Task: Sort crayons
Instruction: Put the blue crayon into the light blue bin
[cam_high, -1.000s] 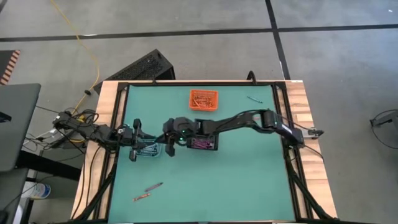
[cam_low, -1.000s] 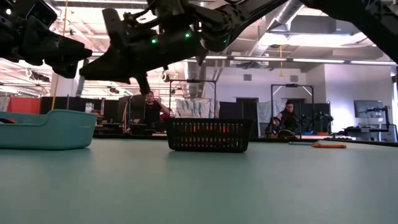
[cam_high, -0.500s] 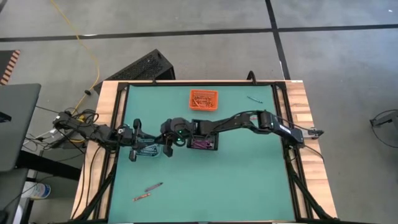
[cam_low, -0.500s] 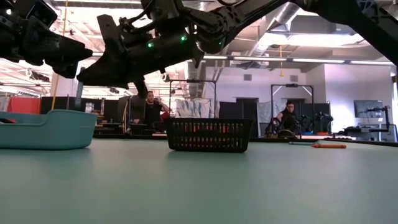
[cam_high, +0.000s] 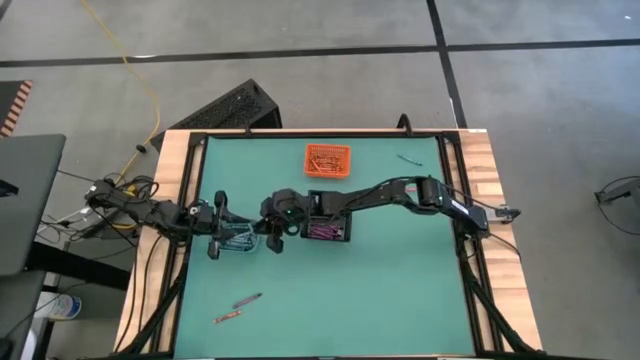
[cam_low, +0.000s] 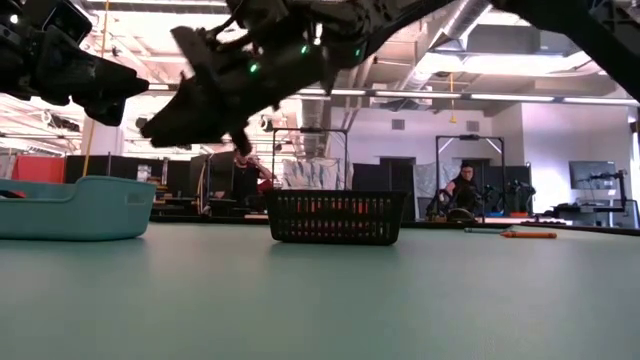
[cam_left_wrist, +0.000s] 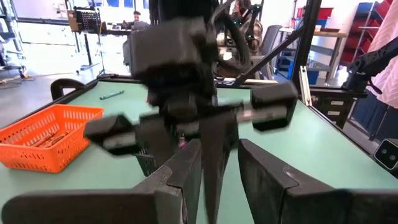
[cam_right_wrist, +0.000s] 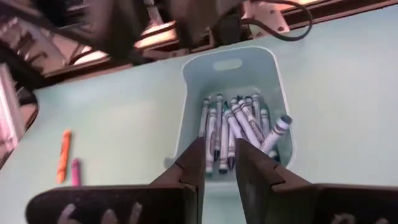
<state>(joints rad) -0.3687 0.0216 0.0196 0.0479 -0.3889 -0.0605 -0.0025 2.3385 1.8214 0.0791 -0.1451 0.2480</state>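
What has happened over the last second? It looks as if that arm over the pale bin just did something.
The right gripper, above the clear bin of blue crayons, spread its fingers, seemingly letting one drop in, and tilted slightly. The left gripper, orange bin, black bin and two loose crayons stayed put.

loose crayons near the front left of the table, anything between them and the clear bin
Nothing visible. The orange crayon and purple crayon lie on bare mat, apart from the clear bin. The right gripper hangs over that bin, above table level.
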